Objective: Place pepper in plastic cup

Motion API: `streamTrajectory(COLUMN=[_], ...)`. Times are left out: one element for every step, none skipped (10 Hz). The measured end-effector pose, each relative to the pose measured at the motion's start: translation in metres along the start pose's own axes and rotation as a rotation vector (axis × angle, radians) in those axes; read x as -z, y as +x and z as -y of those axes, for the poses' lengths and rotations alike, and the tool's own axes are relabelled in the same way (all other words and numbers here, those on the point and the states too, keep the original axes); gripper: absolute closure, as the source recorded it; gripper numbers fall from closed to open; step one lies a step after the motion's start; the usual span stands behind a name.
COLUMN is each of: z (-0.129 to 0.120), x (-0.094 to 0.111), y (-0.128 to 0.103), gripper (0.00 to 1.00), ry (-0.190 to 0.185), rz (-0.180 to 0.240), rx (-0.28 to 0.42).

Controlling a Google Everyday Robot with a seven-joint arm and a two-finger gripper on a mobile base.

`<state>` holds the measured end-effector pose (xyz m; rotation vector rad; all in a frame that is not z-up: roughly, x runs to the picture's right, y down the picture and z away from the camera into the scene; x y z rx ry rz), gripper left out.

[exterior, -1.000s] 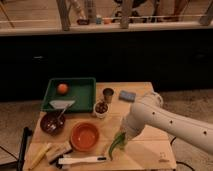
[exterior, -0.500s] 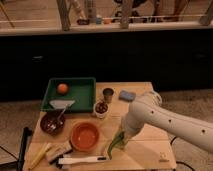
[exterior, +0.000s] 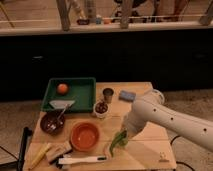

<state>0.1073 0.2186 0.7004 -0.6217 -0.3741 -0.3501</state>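
Note:
A green pepper lies slanted at the front middle of the wooden table. My gripper, at the end of the white arm that reaches in from the right, is down on the pepper's upper end and shut on it. A small grey cup stands upright at the back of the table, right of the green tray, about a hand's length behind the gripper. A second small cup with dark contents stands just in front of it.
A green tray holds an orange. A blue sponge lies right of the grey cup. An orange bowl, a dark bowl with a spoon, a white-handled tool and a yellow item fill the front left.
The arm and the pepper have shifted only slightly; the pepper's upper end sits a little higher than before. Nothing else has moved.

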Motion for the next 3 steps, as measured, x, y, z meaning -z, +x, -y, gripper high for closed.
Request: streamTrajectory(z=[0.0018,0.0033,0.0040], x=[-0.0006,-0.0011,-0.0013], y=[0.0013,0.0019,0.0031], gripper=[0.69,0.60,0.50], ry=[-0.002,-0.003,-0.005], rz=[0.004,0.008,0.011], rx=[-0.005,-0.007,-0.010])
